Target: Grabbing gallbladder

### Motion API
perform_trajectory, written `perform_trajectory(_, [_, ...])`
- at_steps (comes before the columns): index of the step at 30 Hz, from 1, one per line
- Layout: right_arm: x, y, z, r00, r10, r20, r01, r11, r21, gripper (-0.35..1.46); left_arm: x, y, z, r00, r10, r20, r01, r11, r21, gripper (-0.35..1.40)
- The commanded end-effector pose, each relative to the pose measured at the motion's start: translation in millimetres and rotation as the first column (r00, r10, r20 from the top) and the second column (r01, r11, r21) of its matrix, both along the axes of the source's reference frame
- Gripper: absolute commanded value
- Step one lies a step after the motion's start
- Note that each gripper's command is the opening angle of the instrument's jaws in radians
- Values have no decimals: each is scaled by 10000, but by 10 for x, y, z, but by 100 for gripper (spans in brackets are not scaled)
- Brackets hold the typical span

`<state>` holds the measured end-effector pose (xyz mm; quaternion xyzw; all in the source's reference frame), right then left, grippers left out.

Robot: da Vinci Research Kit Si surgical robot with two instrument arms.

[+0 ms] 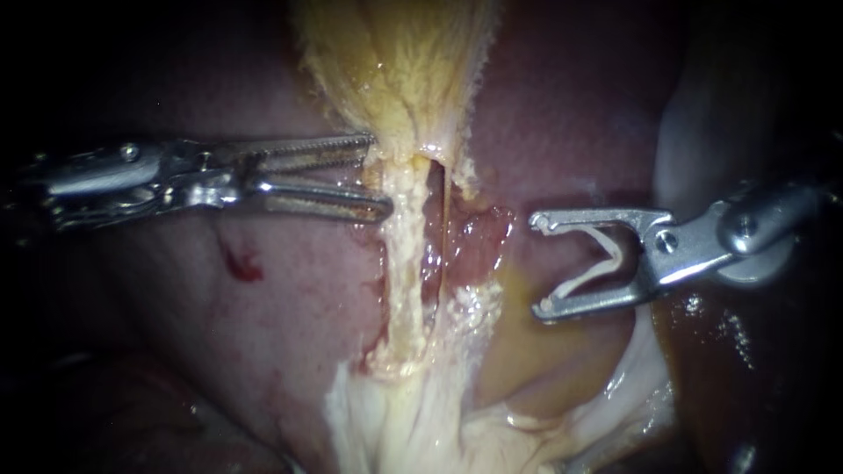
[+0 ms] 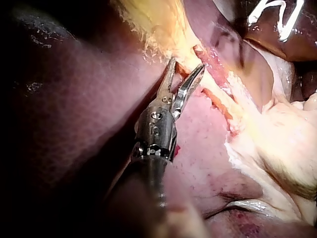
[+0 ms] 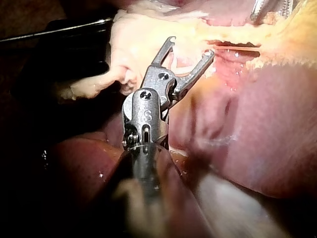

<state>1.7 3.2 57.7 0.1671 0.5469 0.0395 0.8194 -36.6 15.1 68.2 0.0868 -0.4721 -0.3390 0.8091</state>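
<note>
At the frame's left, the left instrument (image 1: 379, 174) is held with jaws spread against the pale strand (image 1: 399, 263) under the gallbladder (image 1: 395, 61), itself cut off at top centre. At right, a white clip (image 1: 601, 263) is gripped in the wide jaws of the right instrument (image 1: 536, 263).

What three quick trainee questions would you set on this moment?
1. True or false: the left instrument is shut.
2. What white thing does the right instrument hold? A) clip B) gauze C) needle
3. Which instrument is closer to the gallbladder?

Key: 1 false, it is open, its tips at the gallbladder's edge. 2 A. 3 left; the right one stands apart from it.
</note>
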Motion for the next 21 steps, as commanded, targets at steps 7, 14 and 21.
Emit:
perform_trajectory(7, [0,0,0,10000,1,3,-1,10000,-1,50,2,0,0,9994,-346,-90,350,9983,461,-3])
perform_trajectory(14, [0,0,0,10000,0,2,0,10000,-1,50,5,-2,-2,9985,-502,-232,519,9953,818,-35])
perform_trajectory(21, [0,0,0,10000,-23,-12,23,10000,11,50,5,-3,-21,9990,-446,-70,452,9889,1418,-35])
